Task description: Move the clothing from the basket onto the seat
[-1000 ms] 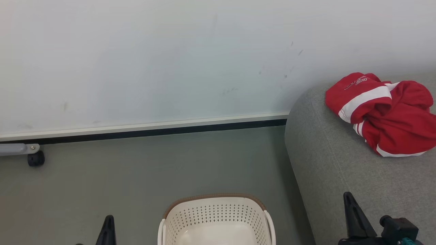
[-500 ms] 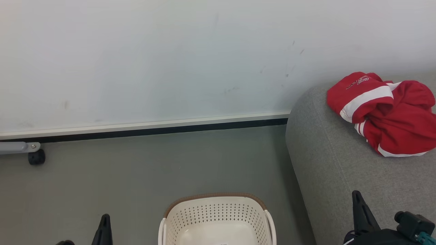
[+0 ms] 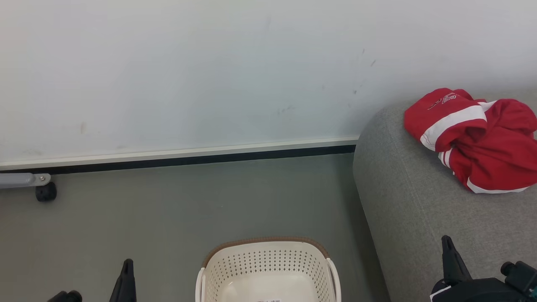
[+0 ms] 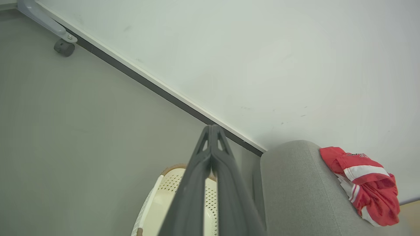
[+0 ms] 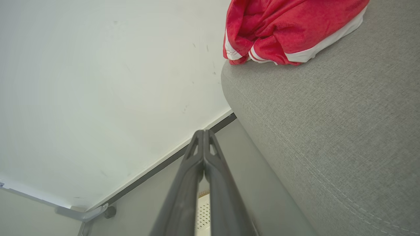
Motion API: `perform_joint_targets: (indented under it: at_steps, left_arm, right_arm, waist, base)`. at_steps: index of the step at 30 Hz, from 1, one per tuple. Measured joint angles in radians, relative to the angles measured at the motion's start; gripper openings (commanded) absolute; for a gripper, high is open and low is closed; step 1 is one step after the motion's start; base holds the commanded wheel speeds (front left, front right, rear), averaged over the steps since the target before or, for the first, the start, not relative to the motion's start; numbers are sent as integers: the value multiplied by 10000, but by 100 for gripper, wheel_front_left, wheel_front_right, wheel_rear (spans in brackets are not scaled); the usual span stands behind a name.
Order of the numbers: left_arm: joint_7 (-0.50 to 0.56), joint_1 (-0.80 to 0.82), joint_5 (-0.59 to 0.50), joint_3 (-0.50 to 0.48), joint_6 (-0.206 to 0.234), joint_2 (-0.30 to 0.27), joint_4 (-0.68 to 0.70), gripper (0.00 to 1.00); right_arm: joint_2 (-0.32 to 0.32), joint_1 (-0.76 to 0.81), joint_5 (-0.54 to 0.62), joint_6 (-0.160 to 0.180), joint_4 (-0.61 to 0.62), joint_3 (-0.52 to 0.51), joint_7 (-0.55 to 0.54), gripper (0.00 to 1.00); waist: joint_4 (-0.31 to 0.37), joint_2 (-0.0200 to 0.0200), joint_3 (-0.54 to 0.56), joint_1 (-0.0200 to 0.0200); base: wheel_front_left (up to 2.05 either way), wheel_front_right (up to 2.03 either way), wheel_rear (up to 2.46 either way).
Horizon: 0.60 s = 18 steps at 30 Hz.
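Note:
The clothing (image 3: 478, 140), red with white stripes, lies crumpled on the grey seat (image 3: 423, 209) at the right; it also shows in the wrist views (image 4: 366, 183) (image 5: 282, 29). The cream basket (image 3: 268, 270) with its brown rim stands on the floor at the bottom centre, and the part of its inside that shows holds no fabric. My left gripper (image 3: 127, 263) is shut, low at the left of the basket, its fingers together in the left wrist view (image 4: 212, 128). Over the seat's front part my right gripper (image 3: 447, 240) is shut with nothing in it (image 5: 203, 132).
A white wall with a dark baseboard (image 3: 180, 161) runs behind the grey floor (image 3: 188, 209). A grey metal leg with a black caster (image 3: 45, 192) stands at the far left by the wall. The seat's rounded end (image 3: 365, 180) is close to the basket's right side.
Both grippers have moved sideways in the head view, the right one shifting right and the left one slightly left. The picture has shifted a little. The clothing and basket lie as before.

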State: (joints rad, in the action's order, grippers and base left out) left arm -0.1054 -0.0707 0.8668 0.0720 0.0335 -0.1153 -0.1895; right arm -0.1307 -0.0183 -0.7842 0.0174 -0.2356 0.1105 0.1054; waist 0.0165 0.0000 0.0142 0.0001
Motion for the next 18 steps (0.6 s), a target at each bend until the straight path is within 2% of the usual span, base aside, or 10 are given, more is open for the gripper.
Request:
perform_joint_targets:
  at_steps: [18]
  left_arm:
    - [614, 387, 2004, -453, -422, 207, -299, 0]
  right_arm:
    - [226, -180, -2268, -357, -178, -685, -616, 0]
  waist:
    - [-46, 0, -44, 0]
  base:
    - [0, 0, 0]
